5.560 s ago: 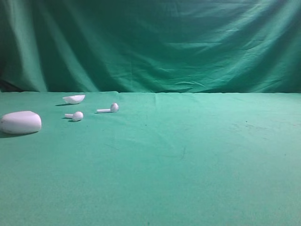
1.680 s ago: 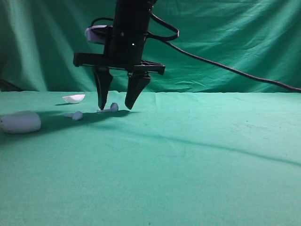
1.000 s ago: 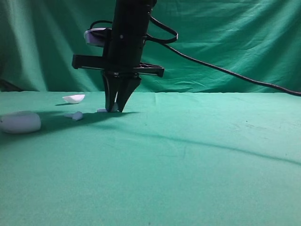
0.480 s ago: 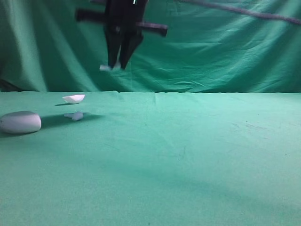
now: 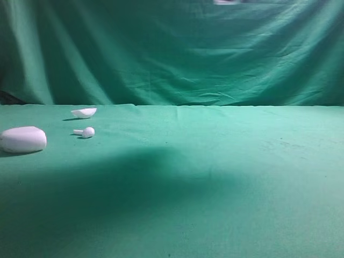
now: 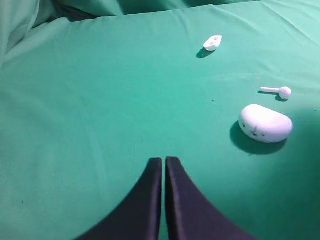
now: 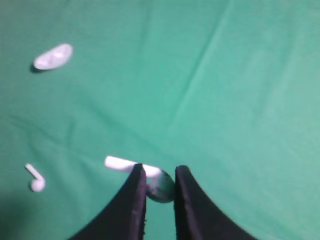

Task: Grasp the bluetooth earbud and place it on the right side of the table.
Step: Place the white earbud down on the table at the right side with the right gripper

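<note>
Bluetooth earbud (image 7: 150, 179) | clamped between right end effector (image 7: 160, 192) tips | stem juts left

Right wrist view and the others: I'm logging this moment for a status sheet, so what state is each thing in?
right gripper: shut on the bluetooth earbud, raised above the table
bluetooth earbud: clamped by its round head, stem sticking out sideways
left gripper: shut, holding nothing
short-stemmed earbud: lying on the table
pebble-shaped case: closed, resting on the cloth
small white shell piece: lying apart, hollow side up
</note>
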Tool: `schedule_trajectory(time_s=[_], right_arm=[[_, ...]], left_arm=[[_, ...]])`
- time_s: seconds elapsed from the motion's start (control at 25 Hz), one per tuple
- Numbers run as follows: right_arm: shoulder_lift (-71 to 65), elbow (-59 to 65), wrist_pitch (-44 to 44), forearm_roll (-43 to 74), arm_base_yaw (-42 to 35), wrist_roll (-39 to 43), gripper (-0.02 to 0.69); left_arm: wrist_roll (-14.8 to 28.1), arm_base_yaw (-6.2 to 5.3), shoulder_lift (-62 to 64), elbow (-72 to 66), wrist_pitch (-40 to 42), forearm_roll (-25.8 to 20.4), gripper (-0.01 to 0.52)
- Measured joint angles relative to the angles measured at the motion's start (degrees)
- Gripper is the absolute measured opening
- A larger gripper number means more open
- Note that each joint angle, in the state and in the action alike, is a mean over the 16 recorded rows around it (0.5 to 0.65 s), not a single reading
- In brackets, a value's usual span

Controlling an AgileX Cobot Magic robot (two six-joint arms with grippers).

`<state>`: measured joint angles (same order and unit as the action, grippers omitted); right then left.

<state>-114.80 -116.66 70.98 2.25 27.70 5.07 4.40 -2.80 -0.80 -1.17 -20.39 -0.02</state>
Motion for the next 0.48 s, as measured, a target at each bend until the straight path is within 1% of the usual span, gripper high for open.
schedule_trajectory(time_s=[0.24,0.48], right_arm=[[15.58,23.72,-5.13,1.99,-8.22,1.37,0.121],[25.09,46.68,-15.53,3.28,-14.2,3.25,0.121]], left_arm=[[0.0,0.0,0.0,0.0,0.0,-0.01,0.0],[0.0,0.0,0.0,0.0,0.0,-0.02,0.0]])
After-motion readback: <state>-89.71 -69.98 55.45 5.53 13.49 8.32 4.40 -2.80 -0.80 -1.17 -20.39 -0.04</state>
